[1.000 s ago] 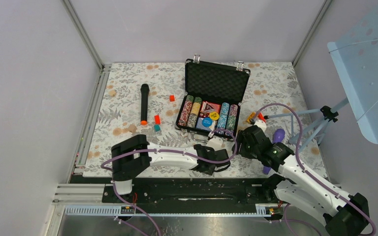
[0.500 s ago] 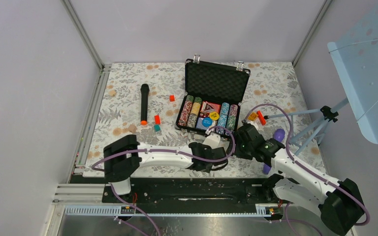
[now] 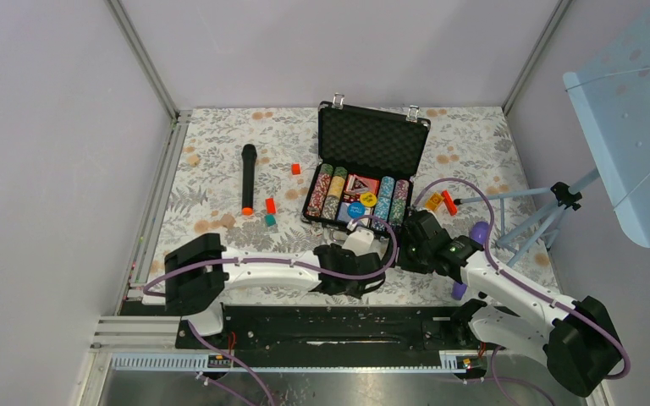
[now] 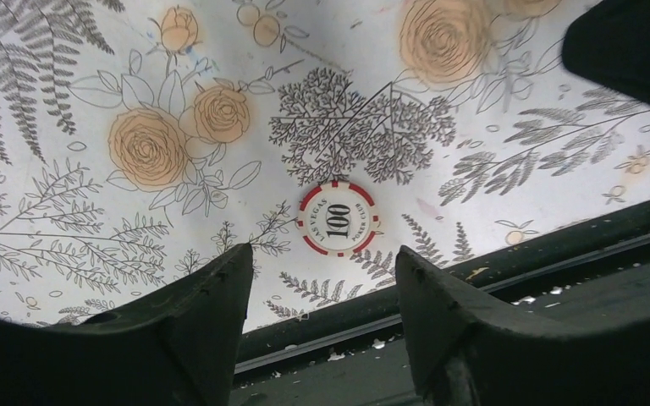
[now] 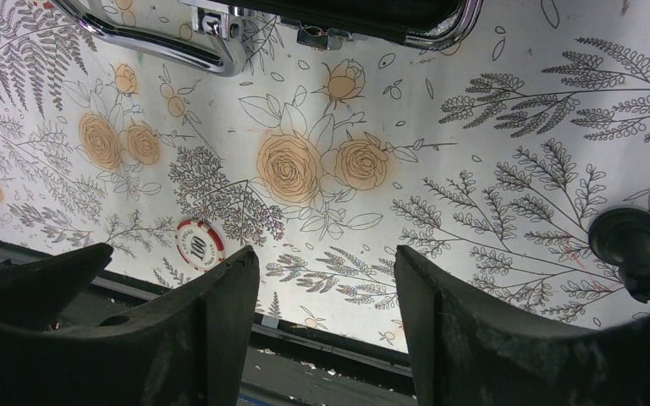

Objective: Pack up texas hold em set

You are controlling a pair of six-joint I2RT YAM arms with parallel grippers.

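Observation:
The black briefcase (image 3: pixel 364 166) lies open at the middle of the floral cloth, with rows of striped chips, card decks and round buttons in its foam tray. Its silver handle (image 5: pixel 165 42) shows at the top of the right wrist view. One red-and-white "100" poker chip (image 4: pixel 337 218) lies flat on the cloth near the front rail, and it also shows as the chip (image 5: pixel 199 244) in the right wrist view. My left gripper (image 4: pixel 322 251) is open and empty, its fingertips just short of the chip. My right gripper (image 5: pixel 326 251) is open and empty, to the right of the chip.
A black microphone (image 3: pixel 247 178) lies left of the case, with small red (image 3: pixel 270 205) and teal (image 3: pixel 269 220) blocks near it. Orange and red pieces (image 3: pixel 440 201), a purple object (image 3: pixel 479 232) and a tripod (image 3: pixel 550 207) stand at the right. The black front rail (image 3: pixel 330 317) borders the cloth.
Both arms have swung a little to the left. The right gripper has come closer to the case's front right corner and to the left gripper.

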